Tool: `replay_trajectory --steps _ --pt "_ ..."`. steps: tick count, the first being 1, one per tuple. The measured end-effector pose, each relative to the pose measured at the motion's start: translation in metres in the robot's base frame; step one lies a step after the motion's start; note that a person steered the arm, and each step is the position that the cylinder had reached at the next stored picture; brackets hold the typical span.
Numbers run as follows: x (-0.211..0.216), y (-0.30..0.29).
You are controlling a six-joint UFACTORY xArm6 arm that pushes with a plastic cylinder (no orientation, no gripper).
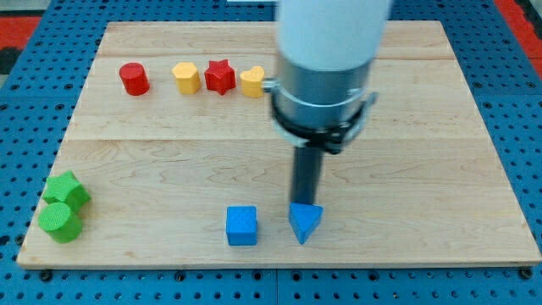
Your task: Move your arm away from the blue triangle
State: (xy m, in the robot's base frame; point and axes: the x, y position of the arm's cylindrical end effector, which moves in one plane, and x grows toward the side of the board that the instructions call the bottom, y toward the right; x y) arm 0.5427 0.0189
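One clean retreat suits: my tip (pixel 303 204), a bare rod grasping nothing, touches the blue triangle (pixel 306 223) just below, so pull straight upward.

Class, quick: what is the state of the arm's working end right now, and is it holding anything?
My tip: a bare rod, no pincer, holding nothing, at the top edge of the blue triangle.

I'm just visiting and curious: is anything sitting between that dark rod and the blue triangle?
Nothing visible. My tip is right at the top edge of the blue triangle, with no block between them. The blue cube sits to the triangle's left in the view, off to the side of the tip.
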Motion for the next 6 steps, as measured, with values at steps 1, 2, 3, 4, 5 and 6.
replay_trajectory --steps 1,2,3,4,5,6 --pt "0.0 -0.007" --pt "-0.013 -0.004" --pt "-0.013 -0.004" --pt "-0.013 -0.007" --pt "-0.013 -0.005" --pt "-0.013 0.003"
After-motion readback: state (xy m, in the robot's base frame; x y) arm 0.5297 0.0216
